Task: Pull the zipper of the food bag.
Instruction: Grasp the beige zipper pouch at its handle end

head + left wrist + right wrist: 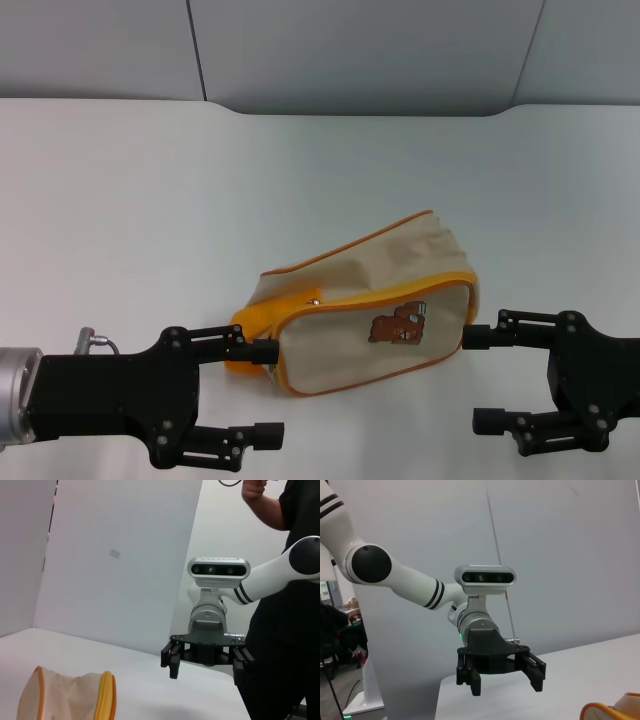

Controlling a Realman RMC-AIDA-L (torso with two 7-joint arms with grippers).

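Note:
The food bag [350, 275] lies on its side in the middle of the white table, with its bear patch [398, 325] facing me. The orange zipper [380, 292] runs along its upper edge, and a small silver pull tab [315, 301] sits near the left end. My left gripper [264, 392] is open at the bag's left end, its upper finger over the wide orange end there. My right gripper [484, 378] is open at the bag's right end, its upper finger beside the corner. The left wrist view shows the bag [65, 695] and the right gripper [205, 675]. The right wrist view shows the left gripper [506, 687].
The white table [150, 200] reaches back to a grey wall [350, 50]. A person in black [285, 605] stands behind the right arm in the left wrist view. A corner of the bag [615, 711] shows in the right wrist view.

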